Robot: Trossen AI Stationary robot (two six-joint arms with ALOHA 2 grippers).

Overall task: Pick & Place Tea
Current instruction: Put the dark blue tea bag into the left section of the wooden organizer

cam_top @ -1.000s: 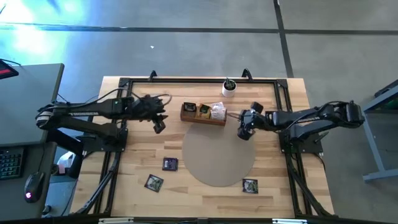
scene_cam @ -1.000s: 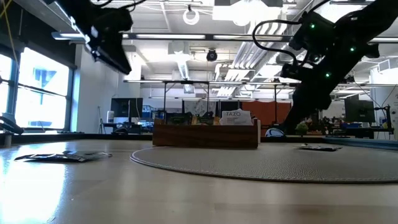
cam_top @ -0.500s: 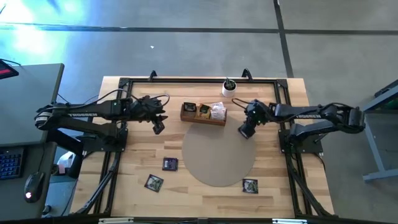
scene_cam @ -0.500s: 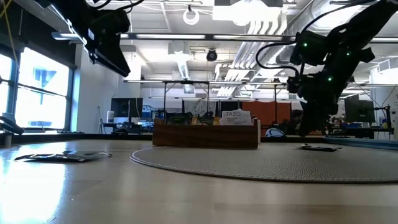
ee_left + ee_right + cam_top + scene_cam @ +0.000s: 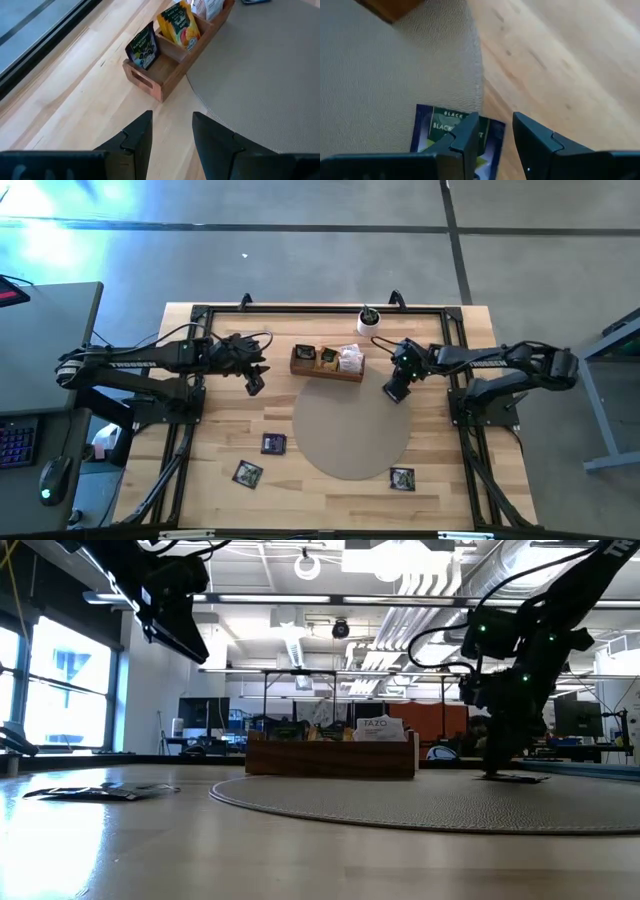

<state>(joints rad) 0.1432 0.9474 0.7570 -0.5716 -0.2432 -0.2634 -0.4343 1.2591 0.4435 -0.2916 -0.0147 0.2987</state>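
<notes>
A dark tea sachet with green print (image 5: 442,129) lies flat on the right edge of the round grey mat (image 5: 350,438), partly over the wood. My right gripper (image 5: 494,120) stands open just above it, pointing steeply down; the low view shows the sachet (image 5: 515,778) under the fingers (image 5: 497,765). My left gripper (image 5: 256,385) hangs open in the air left of the wooden box (image 5: 327,364). The box holds upright sachets: a dark one (image 5: 142,47), a yellow one (image 5: 180,25) and a whitish one (image 5: 350,359). My right gripper comes down on the sachet's near-right part (image 5: 485,131) from above, one finger to each side of that spot. Whether the fingertips touch the sachet I cannot tell.
Three more dark sachets lie flat near the table's front: two left of the mat (image 5: 273,443) (image 5: 247,473) and one at the mat's front right (image 5: 402,478). A small white cup with a plant (image 5: 368,321) stands at the far edge.
My right gripper has rolled about its own line, tipped steeper and sunk toward the mat, ending close over the sachet. Its fingers have kept the same gap.
</notes>
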